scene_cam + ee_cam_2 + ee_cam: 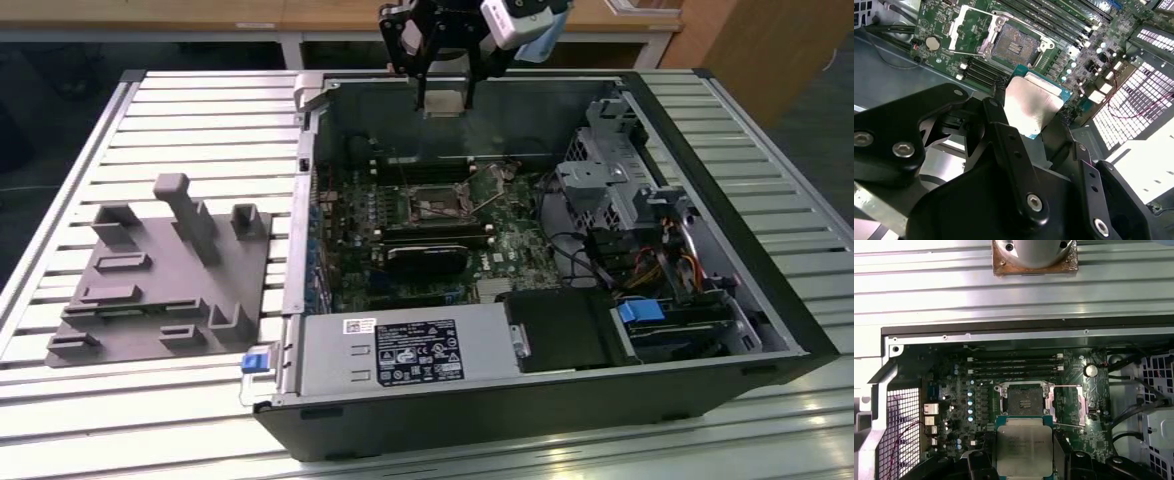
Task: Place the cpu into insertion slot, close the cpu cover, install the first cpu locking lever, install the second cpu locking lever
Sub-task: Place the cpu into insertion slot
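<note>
- Exterior view: an open computer case (787, 320) lies on the slatted tabletop (160, 420), with a grey fixture (160, 270) at the exterior view's left.
- Second wrist view: the black fingers (1004, 135) pinch the cpu (1031, 105) by its edges, holding it above the case and apart from the board.
- First wrist view: the insertion slot (1025, 401) stands uncovered, and the cpu cover (1080, 405) is swung open beside it.

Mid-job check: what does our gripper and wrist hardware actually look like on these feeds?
The gripper is matte black: flat bar linkages with rounded ends, joined by silver socket-head screws and drilled with small holes. In the exterior view, a white box-shaped part with rounded edges sits at its upper right, with a pale blue piece beside that.
</note>
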Available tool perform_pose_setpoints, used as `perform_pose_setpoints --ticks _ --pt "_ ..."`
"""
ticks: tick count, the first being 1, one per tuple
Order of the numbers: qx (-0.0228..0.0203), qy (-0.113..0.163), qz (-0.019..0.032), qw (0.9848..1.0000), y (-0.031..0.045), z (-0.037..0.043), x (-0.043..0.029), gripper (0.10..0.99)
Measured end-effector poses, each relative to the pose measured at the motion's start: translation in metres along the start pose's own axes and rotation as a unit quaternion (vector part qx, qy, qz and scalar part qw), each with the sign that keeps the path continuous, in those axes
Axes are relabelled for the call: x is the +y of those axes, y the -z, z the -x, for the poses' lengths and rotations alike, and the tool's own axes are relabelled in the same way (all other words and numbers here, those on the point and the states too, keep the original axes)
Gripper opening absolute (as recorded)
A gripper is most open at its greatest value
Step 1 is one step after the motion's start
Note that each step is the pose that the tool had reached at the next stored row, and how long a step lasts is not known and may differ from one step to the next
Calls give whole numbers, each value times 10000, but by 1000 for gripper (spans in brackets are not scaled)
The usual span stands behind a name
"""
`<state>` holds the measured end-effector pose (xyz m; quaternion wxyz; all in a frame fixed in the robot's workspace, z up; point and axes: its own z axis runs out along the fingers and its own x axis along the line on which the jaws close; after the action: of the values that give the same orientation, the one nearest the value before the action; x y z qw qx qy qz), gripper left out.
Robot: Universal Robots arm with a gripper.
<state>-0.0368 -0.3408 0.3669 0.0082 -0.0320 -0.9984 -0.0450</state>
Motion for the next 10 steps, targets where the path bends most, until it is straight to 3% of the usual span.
perform_pose_setpoints --ticks 10 --pt "-9 -99 2 10000 -1 -1 0 537"
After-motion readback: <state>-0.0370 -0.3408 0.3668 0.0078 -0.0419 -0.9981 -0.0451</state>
